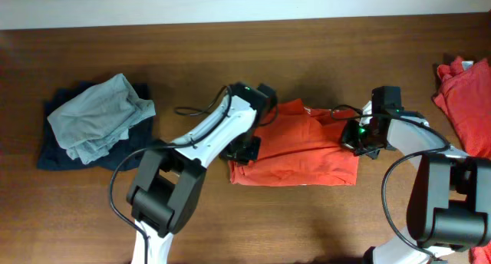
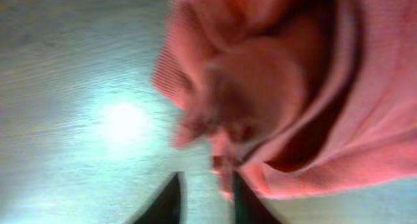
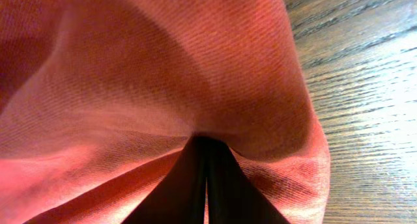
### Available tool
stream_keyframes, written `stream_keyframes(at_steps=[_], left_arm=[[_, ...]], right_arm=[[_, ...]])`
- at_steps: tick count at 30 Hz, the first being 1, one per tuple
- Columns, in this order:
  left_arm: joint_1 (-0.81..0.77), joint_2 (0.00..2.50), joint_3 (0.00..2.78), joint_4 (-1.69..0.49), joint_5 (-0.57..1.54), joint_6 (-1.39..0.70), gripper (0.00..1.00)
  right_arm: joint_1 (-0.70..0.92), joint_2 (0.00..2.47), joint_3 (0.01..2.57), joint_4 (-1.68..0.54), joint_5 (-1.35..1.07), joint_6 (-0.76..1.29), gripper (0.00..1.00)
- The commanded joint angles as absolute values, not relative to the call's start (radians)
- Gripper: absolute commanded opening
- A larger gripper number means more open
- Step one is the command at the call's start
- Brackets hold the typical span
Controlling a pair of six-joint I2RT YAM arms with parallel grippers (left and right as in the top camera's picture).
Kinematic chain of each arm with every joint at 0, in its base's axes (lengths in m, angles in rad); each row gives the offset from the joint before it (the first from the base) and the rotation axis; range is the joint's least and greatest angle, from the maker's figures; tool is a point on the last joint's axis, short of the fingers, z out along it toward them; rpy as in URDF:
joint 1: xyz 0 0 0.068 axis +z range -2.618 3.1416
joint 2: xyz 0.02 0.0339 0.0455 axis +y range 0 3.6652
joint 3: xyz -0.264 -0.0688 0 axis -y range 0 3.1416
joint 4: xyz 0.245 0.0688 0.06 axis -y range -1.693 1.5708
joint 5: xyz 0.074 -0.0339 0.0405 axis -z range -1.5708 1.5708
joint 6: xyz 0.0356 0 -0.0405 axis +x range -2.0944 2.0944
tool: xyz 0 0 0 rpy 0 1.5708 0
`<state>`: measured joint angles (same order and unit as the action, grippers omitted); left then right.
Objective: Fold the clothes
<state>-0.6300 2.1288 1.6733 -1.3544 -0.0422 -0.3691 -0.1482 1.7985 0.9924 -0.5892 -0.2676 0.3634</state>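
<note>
A red-orange T-shirt (image 1: 295, 153) lies partly folded in the middle of the table. My left gripper (image 1: 244, 150) is at its left edge. In the left wrist view the fingers (image 2: 205, 199) are apart with bare table between them, and the bunched shirt edge (image 2: 273, 87) touches the right finger. My right gripper (image 1: 354, 137) is at the shirt's right edge. In the right wrist view its fingers (image 3: 207, 178) are closed together with the shirt fabric (image 3: 163, 74) pinched at their tips and draped over them. No print shows.
Another red-orange garment (image 1: 469, 103) lies crumpled at the table's right edge. A grey garment (image 1: 100, 117) lies on a dark blue one (image 1: 54, 153) at the left. The wooden table (image 1: 307, 57) runs to a pale wall at the back.
</note>
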Motion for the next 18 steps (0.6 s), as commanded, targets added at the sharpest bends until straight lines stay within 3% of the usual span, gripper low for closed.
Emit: stream_keyframes(at_steps=[1, 3, 11, 18], left_arm=[[-0.609, 2.101, 1.674, -1.356, -0.102, -0.366, 0.52], [-0.609, 2.101, 1.674, -1.355, -0.102, -0.366, 0.59], [-0.583, 2.085, 1.761, -1.347, -0.119, -0.327, 0.57], [-0.557, 2.069, 1.889, -1.268, -0.158, -0.243, 0.57]], right_arm=[[-0.151, 1.832, 0.958, -0.594, -0.207, 0.372, 0.04], [-0.151, 1.832, 0.959, -0.599, -0.219, 0.372, 0.04], [-0.151, 1.766, 0.985, -0.623, -0.449, 0.265, 0.06], [-0.151, 1.558, 1.000, -0.669, -0.471, 0.266, 0.15]])
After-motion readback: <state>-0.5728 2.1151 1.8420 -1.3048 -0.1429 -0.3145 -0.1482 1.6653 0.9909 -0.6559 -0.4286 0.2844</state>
